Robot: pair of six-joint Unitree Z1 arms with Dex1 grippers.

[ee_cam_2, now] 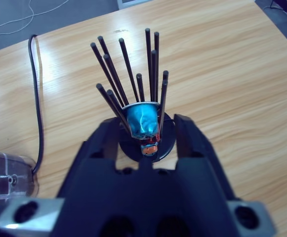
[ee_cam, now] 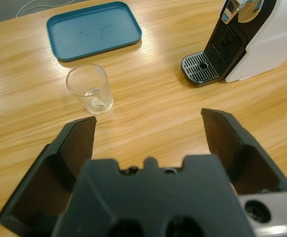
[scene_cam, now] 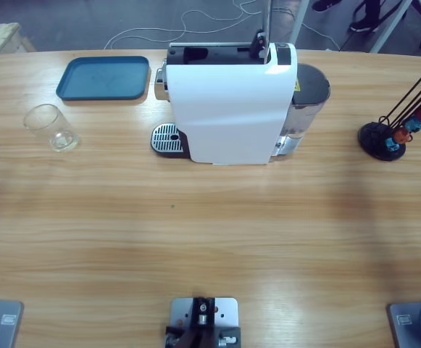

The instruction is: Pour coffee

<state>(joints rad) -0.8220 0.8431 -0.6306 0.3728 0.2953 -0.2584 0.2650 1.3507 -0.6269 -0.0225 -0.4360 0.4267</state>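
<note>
Worktop (scene_cam: pixel 196 232) barely begun: glass (ee_cam: pixel 89 89) sitting empty-looking (off the drip tray (ee_cam: pixel 199 68)), left fingers (ee_cam: pixel 80 138) gaping empty, right fingers (ee_cam_2: pixel 185 133) straddling blue capsule (ee_cam_2: pixel 142 119), grip unclear.

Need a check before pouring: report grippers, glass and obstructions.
Left gripper open, empty, short of glass tumbler. Right gripper open around blue capsule on rack. No coffee visible. Path clear.

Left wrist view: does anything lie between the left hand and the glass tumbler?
No. In the left wrist view only bare wooden table lies between the open left hand and the glass tumbler; the blue tray sits beyond the glass.
</note>
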